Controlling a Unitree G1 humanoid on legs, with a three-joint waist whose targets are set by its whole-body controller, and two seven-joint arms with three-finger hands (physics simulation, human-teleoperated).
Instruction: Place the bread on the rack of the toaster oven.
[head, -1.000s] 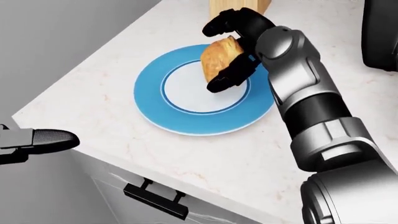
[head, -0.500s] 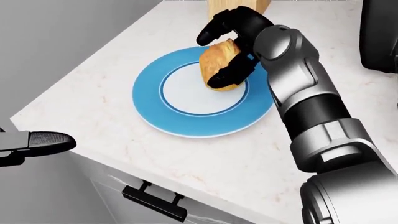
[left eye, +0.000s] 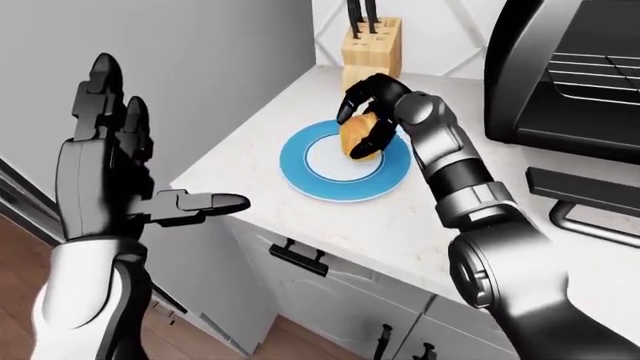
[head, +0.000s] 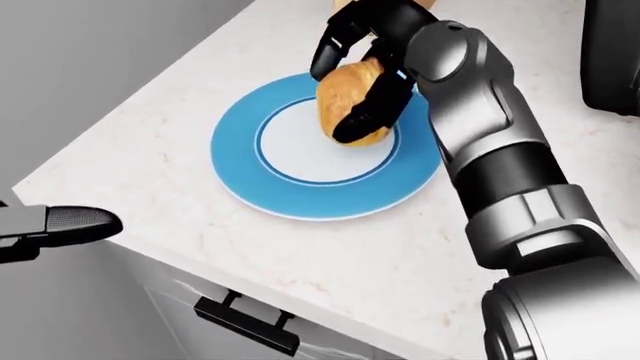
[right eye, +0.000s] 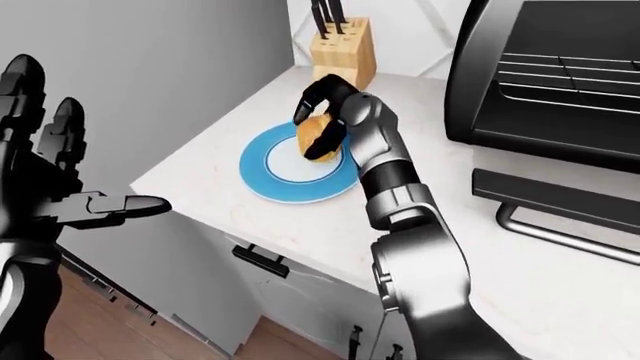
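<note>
Starting at the left of the left-eye view: the left hand (left eye: 110, 172) stands upright with fingers spread and thumb jutting toward centre, holding nothing, off the edge of the counter (left eye: 400, 225) and well apart from any of the task's things. It plays no part right now.

Moving to centre: the blue plate (head: 240, 169) lies on the pale counter, and over its upper right part sits the bread (head: 345, 97). The right hand (head: 362, 71) is on it, black fingers (head: 335, 41) curling over the top and left side, thumb pressing the lower right face. That reads as a clamp on the bread. Whether the bread's underside touches the plate or hangs just clear I cannot tell. The bread's long axis runs roughly top to bottom in the head view, tilted a little, and the hand grips across it.

Just above, at upper centre of the left-eye view, the knife block (left eye: 371, 46) stands beside the hand.

On to the right: the toaster oven (right eye: 560, 82) fills the upper right of the right-eye view, door (right eye: 560, 199) dropped open, rack (right eye: 575, 71) bars showing inside. So the target lies rightward and upward in frame from the gripped bread, well apart, with bare counter between. My call: the right arm carries it across over that lowered door, and the door's lip is what could catch it.
</note>
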